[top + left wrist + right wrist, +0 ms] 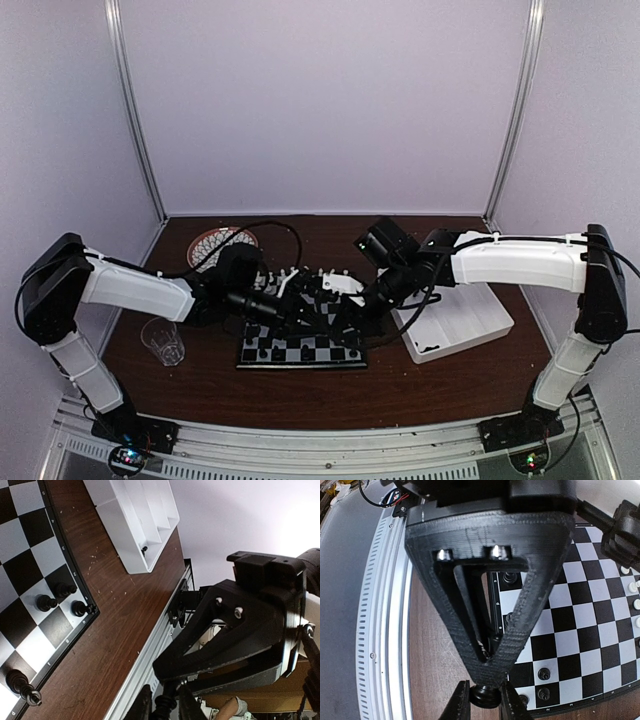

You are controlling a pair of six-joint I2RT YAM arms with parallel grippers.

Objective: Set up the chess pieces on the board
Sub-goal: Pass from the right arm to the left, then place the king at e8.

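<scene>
The board (pixel 300 350) lies at the table's middle, with black chess pieces (pixel 262 342) along its near side and white ones (pixel 300 272) at the far side. My left gripper (pixel 318 313) and right gripper (pixel 347 310) meet tip to tip just above it. In the left wrist view my left gripper (pixel 167 709) is closing on a black piece (pixel 168 703), and the right gripper holds that piece. In the right wrist view my right gripper (pixel 485 704) is shut on a black piece's round base (pixel 486 696), right under the left gripper's tip. The board (pixel 580 625) lies beyond.
A white compartmented tray (pixel 458 325) stands right of the board, with one small black piece (pixel 144 548) in it. A clear glass (pixel 163 341) stands left of the board. A round patterned plate (pixel 215 245) lies at the back left. Black pieces (pixel 62 599) fill the board's corner.
</scene>
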